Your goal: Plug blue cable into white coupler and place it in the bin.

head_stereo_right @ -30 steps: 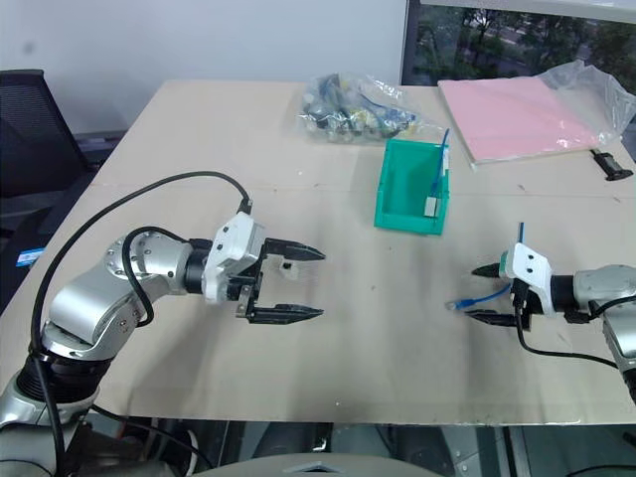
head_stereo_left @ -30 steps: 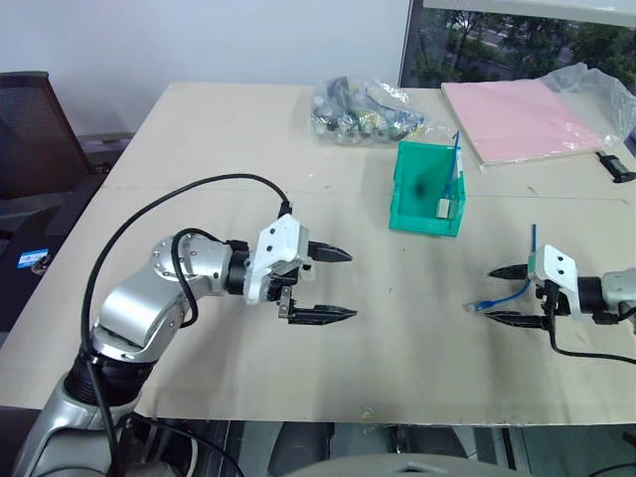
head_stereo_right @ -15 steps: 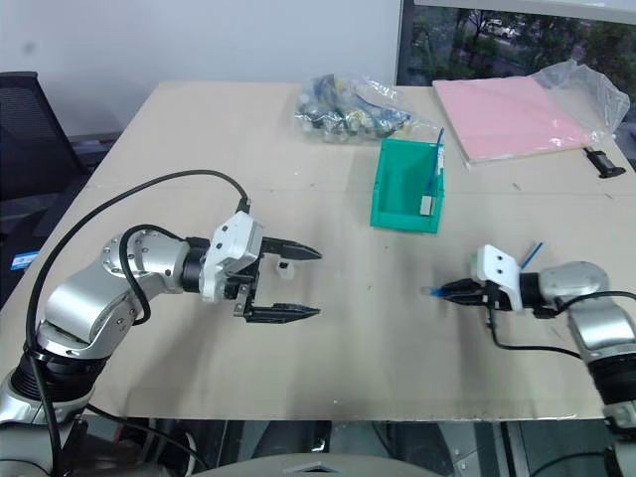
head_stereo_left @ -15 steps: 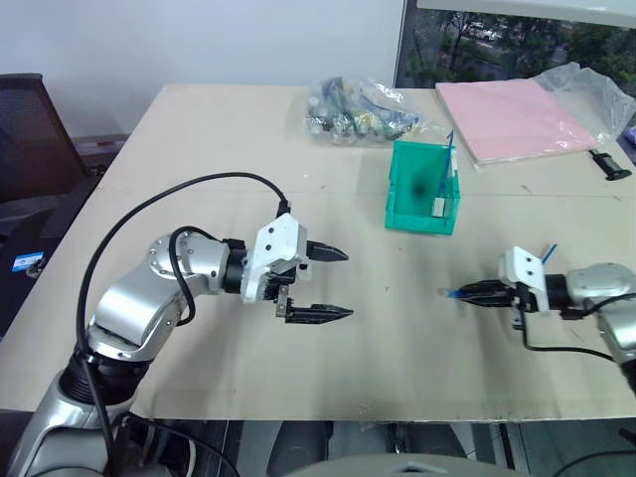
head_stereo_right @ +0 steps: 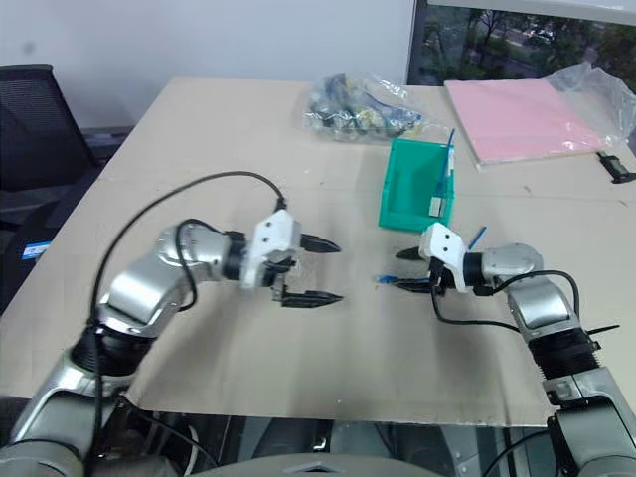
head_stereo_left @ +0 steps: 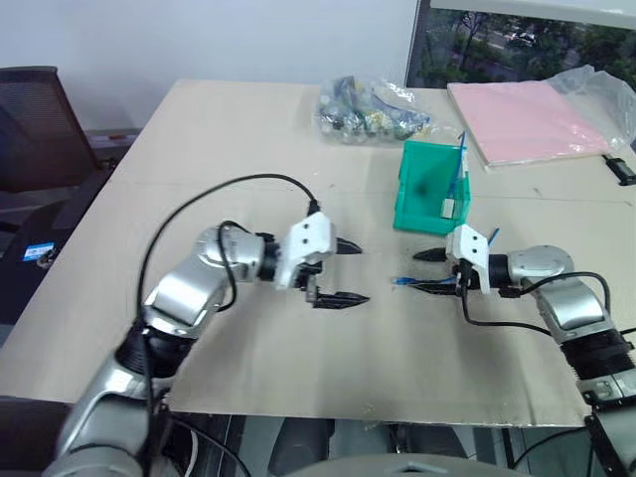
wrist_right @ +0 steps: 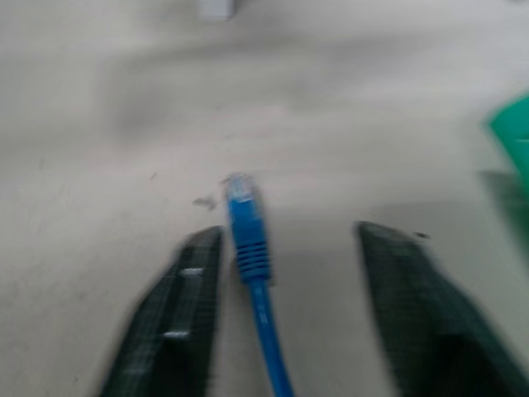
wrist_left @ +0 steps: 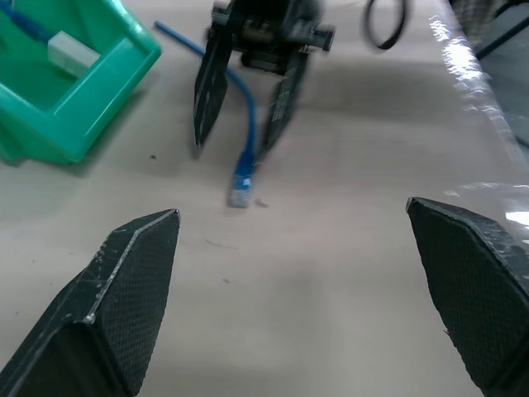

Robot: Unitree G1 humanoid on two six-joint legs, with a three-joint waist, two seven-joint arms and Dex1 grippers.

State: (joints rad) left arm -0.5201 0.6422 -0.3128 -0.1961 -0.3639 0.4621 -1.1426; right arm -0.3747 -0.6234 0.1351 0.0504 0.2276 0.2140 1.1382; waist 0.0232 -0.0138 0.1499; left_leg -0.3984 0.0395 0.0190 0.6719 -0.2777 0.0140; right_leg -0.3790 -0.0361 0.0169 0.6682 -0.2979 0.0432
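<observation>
L gripper (head_stereo_left: 350, 271) fingers wide apart, empty. R gripper (head_stereo_left: 427, 270) fingers apart w/ blue cable (wrist_left: 245, 141) lying between them, plug fwd. Green bin (head_stereo_left: 422, 207) just behind.

Even daylight, soft shadows, rt-wrist blur

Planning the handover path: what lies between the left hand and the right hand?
Bare beige tabletop, plus the light-blue cable's clear plug tip jutting from between the right hand's fingers; clearest in the left wrist view.

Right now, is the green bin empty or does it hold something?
Not empty. The bin holds a white coupler with a blue cable attached.
</observation>
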